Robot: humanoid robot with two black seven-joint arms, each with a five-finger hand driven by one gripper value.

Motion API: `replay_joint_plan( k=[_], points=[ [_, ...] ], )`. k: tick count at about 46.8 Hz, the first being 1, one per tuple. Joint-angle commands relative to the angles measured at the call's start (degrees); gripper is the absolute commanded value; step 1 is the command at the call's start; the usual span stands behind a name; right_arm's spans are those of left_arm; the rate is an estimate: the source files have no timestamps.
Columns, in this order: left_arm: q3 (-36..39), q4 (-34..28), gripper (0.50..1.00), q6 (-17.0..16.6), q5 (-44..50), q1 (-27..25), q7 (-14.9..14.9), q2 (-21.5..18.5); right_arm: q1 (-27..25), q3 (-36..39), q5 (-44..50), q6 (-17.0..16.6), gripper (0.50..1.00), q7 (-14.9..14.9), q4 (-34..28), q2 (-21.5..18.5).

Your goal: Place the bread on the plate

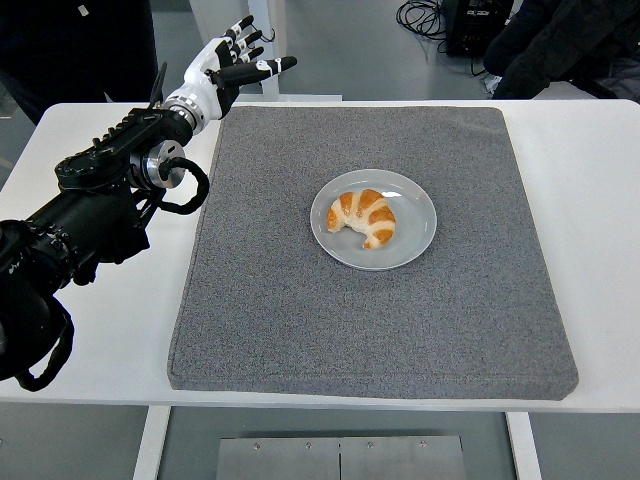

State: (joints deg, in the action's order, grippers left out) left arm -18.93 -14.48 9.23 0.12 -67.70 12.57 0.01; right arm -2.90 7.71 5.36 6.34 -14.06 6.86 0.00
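A golden croissant (364, 217) lies on the round grey plate (413, 242) at the middle of the grey mat (300, 310). My left hand (232, 68) is raised above the mat's far left corner, well apart from the plate. Its fingers (262, 67) are spread and hold nothing. The black left arm (90, 210) comes in from the left edge over the white table. My right arm does not show.
The white table (100, 300) shows bare strips left and right of the mat. A dark-clothed person (560, 45) is at the top right and another at the top left (80, 45). Cables lie on the floor behind the table.
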Motion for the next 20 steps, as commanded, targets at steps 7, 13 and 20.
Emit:
replay_joint_plan(
  k=[7, 13, 20],
  points=[
    [-4.8, 0.07, 1.0, 2.2, 0.59, 1.43, -1.05, -0.01, 0.0, 0.12, -0.09, 0.08, 1.0, 0.0, -0.09, 0.0],
    [-5.15, 0.07, 1.0, 2.2, 0.67, 1.86, -0.96, -0.01, -0.09, 0.12, -0.09, 0.08, 1.0, 0.0, -0.09, 0.0],
    [-6.82, 0.07, 1.0, 2.2, 0.94, 2.22, -0.88, -0.01, -0.18, 0.12, -0.09, 0.08, 1.0, 0.0, -0.09, 0.0]
  ],
)
